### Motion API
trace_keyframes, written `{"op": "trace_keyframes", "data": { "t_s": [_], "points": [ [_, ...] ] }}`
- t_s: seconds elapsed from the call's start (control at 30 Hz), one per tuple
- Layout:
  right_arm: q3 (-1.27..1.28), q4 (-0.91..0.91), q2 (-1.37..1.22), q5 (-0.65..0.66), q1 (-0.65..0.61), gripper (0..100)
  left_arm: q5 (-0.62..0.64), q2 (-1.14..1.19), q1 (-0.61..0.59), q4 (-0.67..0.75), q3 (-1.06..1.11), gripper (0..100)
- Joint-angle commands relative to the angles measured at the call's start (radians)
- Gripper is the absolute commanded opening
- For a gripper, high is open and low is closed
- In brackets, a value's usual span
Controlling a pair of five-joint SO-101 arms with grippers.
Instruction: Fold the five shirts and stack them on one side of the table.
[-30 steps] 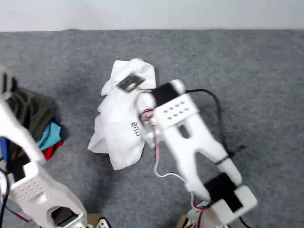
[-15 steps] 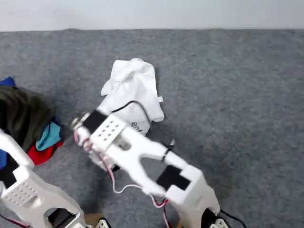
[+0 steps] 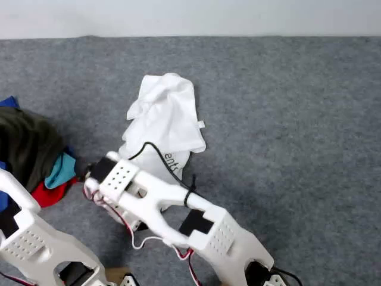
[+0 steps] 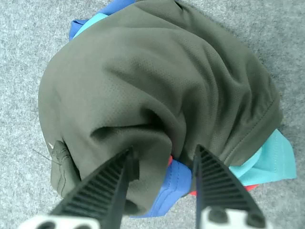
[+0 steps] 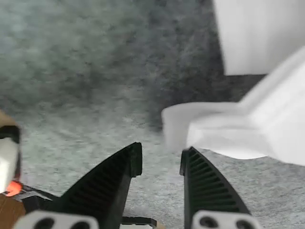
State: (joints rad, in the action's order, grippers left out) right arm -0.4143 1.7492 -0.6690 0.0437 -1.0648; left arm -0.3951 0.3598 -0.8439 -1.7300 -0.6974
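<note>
Grey felt-like covering runs over the whole table [image 3: 309, 119]. One white shirt [image 3: 166, 119] lies crumpled and unfolded near the middle, somewhat toward the far edge, with dark print showing on its near portion. Well apart from it, at the left side of the table, four shirts lie in a loose heap: an olive shirt [image 3: 27, 146] on top, rumpled and draped over the rest, a teal shirt [image 3: 61, 170] and a red shirt [image 3: 50, 192] protruding from beneath it on the side facing the white shirt, and a blue shirt [image 4: 176, 181] showing under the olive hem. The left gripper [image 4: 164, 157] hangs directly over this heap, jaws moderately apart and holding nothing; whether the fingertips touch the olive fabric cannot be determined. The left arm [image 3: 33, 241] stands at the near left corner. The right arm [image 3: 161, 199] lies across the near part of the table, its wrist between the heap and the white shirt, covering the shirt's near edge, with a black cable [image 3: 158, 152] looping over the cloth. The right gripper [image 5: 162, 160] sits above bare grey covering, jaws narrowly parted and empty, with a white shape [image 5: 248, 129] beyond it, too blurred to identify.
</note>
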Motion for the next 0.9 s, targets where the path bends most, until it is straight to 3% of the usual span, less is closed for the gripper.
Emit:
{"op": "trace_keyframes", "data": {
  "t_s": [0.0,0.3,0.47,0.87],
  "points": [
    [-0.052,0.007,0.022,0.043,0.027,14.7,-0.014,-0.014,-0.005,0.003,-0.002,19],
    [-0.052,0.013,0.124,0.044,0.027,14.7,-0.014,-0.014,0.0,0.005,-0.005,19],
    [-0.052,0.004,0.127,0.123,0.027,14.7,-0.014,-0.014,0.0,0.006,-0.007,19],
    [-0.052,-0.127,-0.036,0.178,0.056,15.0,-0.014,-0.014,0.002,0.006,-0.007,19]
  ]
}}
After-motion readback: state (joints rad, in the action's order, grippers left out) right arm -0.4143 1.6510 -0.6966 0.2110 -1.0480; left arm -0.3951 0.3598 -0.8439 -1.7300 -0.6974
